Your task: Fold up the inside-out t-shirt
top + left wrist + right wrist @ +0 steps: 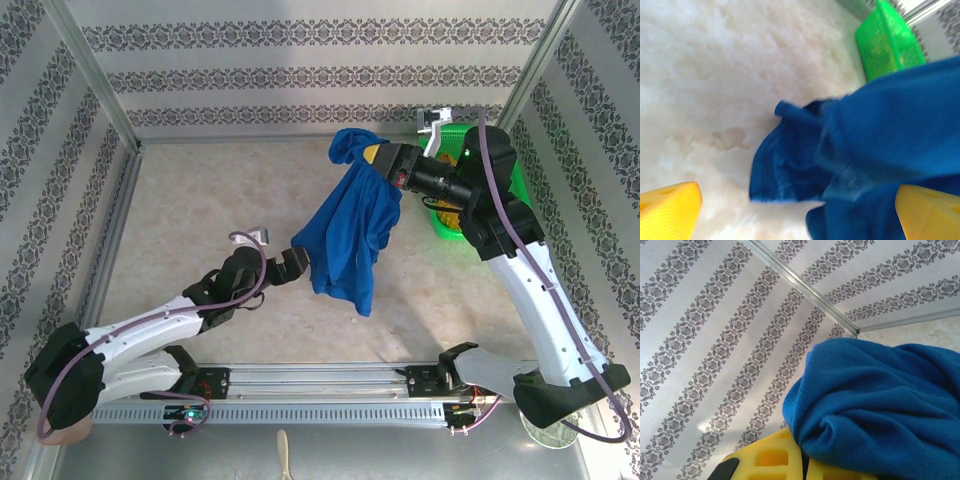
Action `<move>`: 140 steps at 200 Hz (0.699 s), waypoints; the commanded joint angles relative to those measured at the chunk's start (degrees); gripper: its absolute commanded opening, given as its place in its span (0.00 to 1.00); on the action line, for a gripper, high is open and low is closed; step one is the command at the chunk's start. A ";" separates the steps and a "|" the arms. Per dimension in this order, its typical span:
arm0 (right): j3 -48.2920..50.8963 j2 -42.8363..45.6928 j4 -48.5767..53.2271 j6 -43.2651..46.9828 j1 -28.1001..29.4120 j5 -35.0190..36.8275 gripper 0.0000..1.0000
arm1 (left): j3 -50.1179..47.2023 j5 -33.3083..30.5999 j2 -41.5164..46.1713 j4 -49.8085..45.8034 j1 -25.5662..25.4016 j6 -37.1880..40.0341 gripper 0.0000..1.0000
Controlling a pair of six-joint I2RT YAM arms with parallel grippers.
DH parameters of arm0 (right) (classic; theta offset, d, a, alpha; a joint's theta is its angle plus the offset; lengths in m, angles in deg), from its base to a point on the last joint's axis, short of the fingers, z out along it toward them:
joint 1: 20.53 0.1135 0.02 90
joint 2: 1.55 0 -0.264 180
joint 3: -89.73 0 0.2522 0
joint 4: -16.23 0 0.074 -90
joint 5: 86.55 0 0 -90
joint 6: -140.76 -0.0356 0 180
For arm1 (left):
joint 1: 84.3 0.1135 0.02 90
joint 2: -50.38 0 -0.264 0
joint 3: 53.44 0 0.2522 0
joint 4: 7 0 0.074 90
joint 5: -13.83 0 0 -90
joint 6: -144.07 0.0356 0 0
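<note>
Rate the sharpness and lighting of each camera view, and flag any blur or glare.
Left wrist: the blue t-shirt is smeared and soft, and the green basket is slightly soft too. Right wrist: the cloth weave and wallpaper are crisp, with a faint bright patch low on the wall. Top external: even, flat light, sharp throughout, with no hard shadows on the table.

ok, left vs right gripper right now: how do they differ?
Right gripper is shut on the t-shirt's bunched top; left gripper is open, jaws wide. Right gripper holds the shirt up hanging; left gripper sits at its lower edge, gripping nothing. Shared: both are at the same shirt, opposite ends.
</note>
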 commanded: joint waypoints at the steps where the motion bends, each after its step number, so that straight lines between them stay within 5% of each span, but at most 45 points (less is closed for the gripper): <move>1: 2.10 1.24 -8.40 -2.99 0.67 -1.80 0.00 | 2.27 -1.81 -3.67 11.93 -0.05 2.26 0.99; 48: 3.27 0.73 -11.68 -5.18 0.58 -3.08 0.00 | 9.03 7.20 -19.54 25.82 0.66 1.66 0.97; 63: 2.85 0.41 -11.38 -4.60 0.15 -3.36 0.00 | 10.67 9.75 -22.98 30.06 0.95 1.27 0.72; 86: 3.87 -0.15 -11.43 -4.61 -3.14 -3.44 0.00 | 10.19 9.53 -19.05 29.58 3.62 1.23 0.00; 126: 6.92 -9.28 -12.67 -3.13 -7.61 -1.17 0.00 | 17.56 9.85 1.44 -2.28 10.72 5.23 0.00; 132: 6.43 -12.15 -12.39 -2.19 -7.92 -0.26 0.13 | 19.49 10.15 3.13 -6.95 11.14 5.73 0.00; 140: 5.13 -15.99 -12.00 -0.39 -8.48 0.60 0.46 | 21.57 11.01 4.19 -11.27 11.38 6.01 0.00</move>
